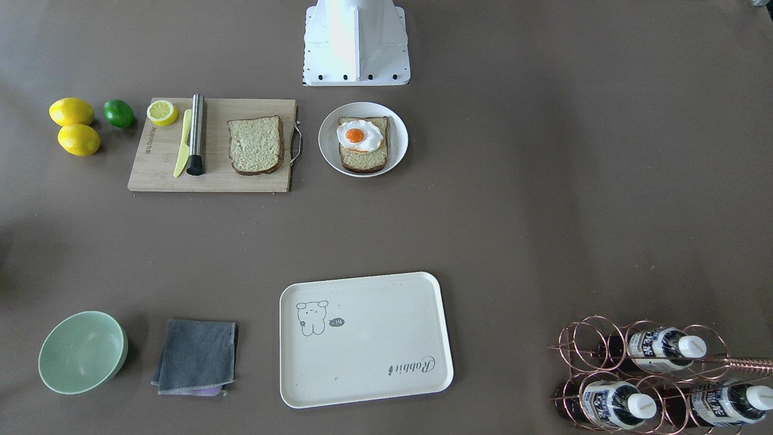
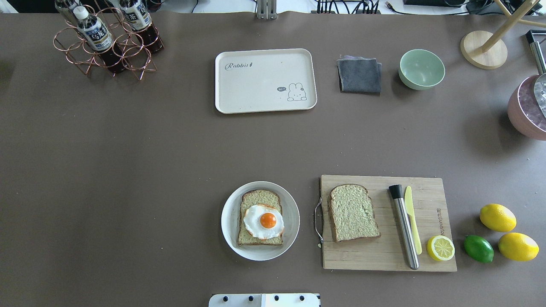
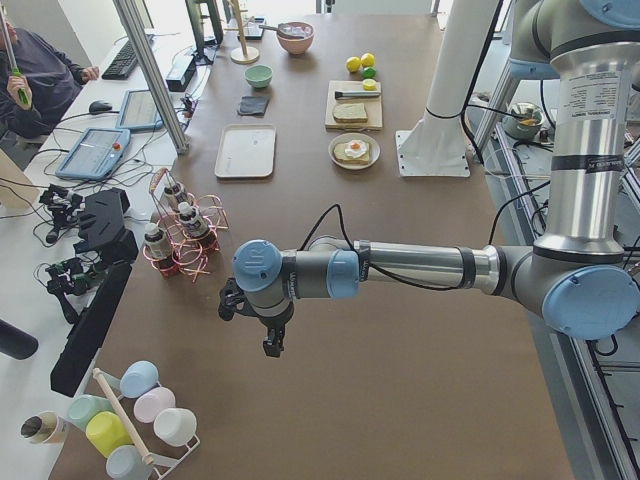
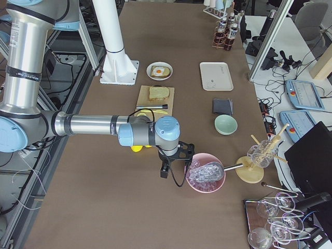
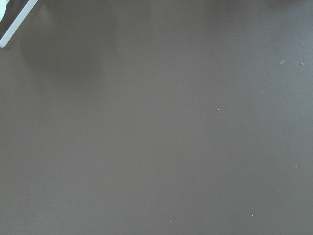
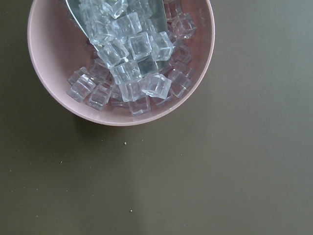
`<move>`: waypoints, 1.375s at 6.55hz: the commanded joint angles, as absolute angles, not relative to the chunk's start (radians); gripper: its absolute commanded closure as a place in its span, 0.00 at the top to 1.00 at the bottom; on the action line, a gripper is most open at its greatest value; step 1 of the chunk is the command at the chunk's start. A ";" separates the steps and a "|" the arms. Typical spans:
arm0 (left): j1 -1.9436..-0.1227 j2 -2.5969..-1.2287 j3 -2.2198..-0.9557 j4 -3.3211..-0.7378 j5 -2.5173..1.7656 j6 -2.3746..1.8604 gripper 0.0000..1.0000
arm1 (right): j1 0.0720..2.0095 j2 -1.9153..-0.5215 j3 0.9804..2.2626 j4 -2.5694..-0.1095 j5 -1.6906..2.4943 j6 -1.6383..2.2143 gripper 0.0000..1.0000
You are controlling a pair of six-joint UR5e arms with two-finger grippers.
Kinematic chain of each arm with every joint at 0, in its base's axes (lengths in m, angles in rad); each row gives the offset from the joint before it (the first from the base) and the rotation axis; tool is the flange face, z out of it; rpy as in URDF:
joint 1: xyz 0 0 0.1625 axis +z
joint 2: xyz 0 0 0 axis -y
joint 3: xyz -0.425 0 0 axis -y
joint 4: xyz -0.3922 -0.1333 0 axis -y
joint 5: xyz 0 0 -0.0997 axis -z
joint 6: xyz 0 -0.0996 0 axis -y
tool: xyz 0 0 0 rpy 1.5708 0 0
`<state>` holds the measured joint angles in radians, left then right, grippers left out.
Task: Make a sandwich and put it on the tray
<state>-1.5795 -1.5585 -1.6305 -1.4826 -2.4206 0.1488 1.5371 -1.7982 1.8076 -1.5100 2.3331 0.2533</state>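
Observation:
A round white plate [image 2: 228, 221] holds one slice of greenish-tan bread [image 2: 260, 198] with a fried egg [image 2: 263, 221] on top, uncovered. A second bread slice [image 2: 353, 212] lies on the wooden cutting board [image 2: 384, 256] beside it. The cream tray [image 2: 264, 81] with "Rabbit" script lies bare at the table's far side. My left gripper [image 3: 272, 345] hangs over bare table far from the food, seen only in the exterior left view. My right gripper [image 4: 163, 173] hangs beside a pink bowl of ice [image 4: 206, 174], seen in the exterior right view. Both are open.
On the board lie a yellow knife [image 2: 412, 217], a steel muddler [image 2: 404, 226] and a lemon half [image 2: 440, 247]. Two lemons [image 2: 497, 217] and a lime [image 2: 478, 248] lie beyond it. A grey cloth [image 2: 359, 75], green bowl [image 2: 421, 69] and bottle rack [image 2: 106, 38] stand far.

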 commanded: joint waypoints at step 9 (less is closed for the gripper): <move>-1.549 -1.568 -1.676 -1.483 -2.422 0.147 0.97 | 1.537 -1.792 1.813 -1.505 2.344 0.252 1.00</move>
<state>-1.5586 -1.5666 -1.6554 -1.4838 -2.4222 0.1484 1.5371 -1.7932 1.8095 -1.5079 2.3390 0.2539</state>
